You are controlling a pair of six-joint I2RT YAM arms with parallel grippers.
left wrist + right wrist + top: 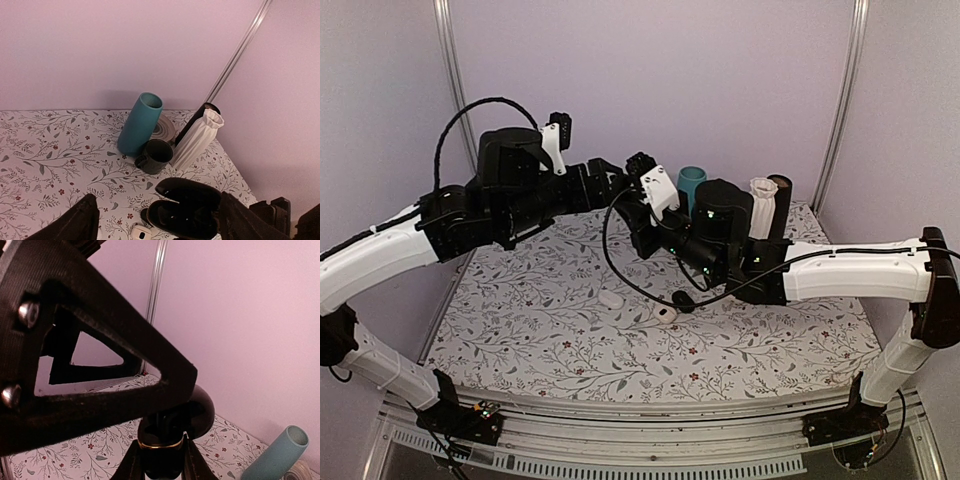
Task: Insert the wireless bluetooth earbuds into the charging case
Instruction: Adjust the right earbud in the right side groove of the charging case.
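Charging case (186, 209), black and open like a shell, is held over the far middle of the counter (520, 330) by the right gripper (162, 451), whose fingers press on its lower half from both sides. The left gripper (159, 197) is wide open, with one finger on each side of the case in its wrist view; whether it touches the case I cannot tell. The earbuds I cannot find with certainty. Behind the case the far right corner is crowded: a teal vase (140, 125), a dark mug (156, 156) and a white pleated vase (197, 137) stand close together near the back wall. Two small white things (610, 298) lie nearer the arms' bases. The left part of the counter shows only its flower pattern up to the edge.
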